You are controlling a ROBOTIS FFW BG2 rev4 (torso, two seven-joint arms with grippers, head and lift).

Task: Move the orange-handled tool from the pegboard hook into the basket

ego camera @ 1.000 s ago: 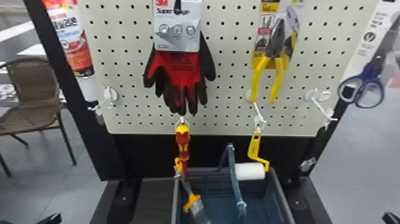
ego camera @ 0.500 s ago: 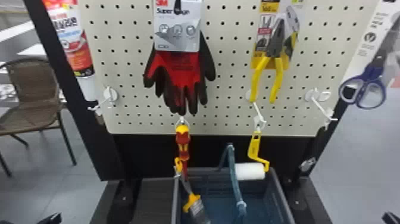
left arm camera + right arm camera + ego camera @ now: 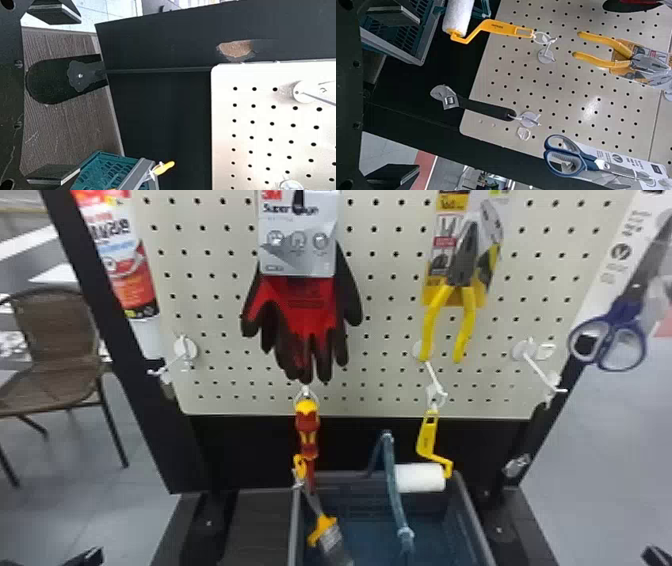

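The left gripper (image 3: pixel 90 556) is in the head view's lower left corner, its jaws wide apart with nothing between them. The right gripper (image 3: pixel 656 557) is at the lower right, its jaws likewise spread and empty. Between the two stands the basket (image 3: pixel 472 510), blue-green with a grey rim.

The closest match for the orange-handled tool is the paint roller (image 3: pixel 419 478), whose handle looks orange in the right wrist view. It hangs from a pegboard hook, above and to the left of the right jaws in the head view, free of both grippers. Small dark lettering marks its handle.

Higher than the right jaws are the blue-handled scissors (image 3: pixel 607 340), on a white card with dark print and a round tick symbol. The black-handled wrench (image 3: pixel 484 107) hangs between the right jaws and the roller. Pliers (image 3: pixel 445 305) with yellow handles, on a printed yellow-and-black card, are above the roller.

Far up and right of the left jaws hang the gloves (image 3: pixel 306 315), their grey header card showing red and black lettering over three round icons. Below them hangs a red-and-yellow screwdriver (image 3: pixel 307 430). The brush (image 3: pixel 330 535) leans at the basket's rim on the side towards the left jaws. A can (image 3: pixel 127 255) with a colourful printed label is above those jaws.
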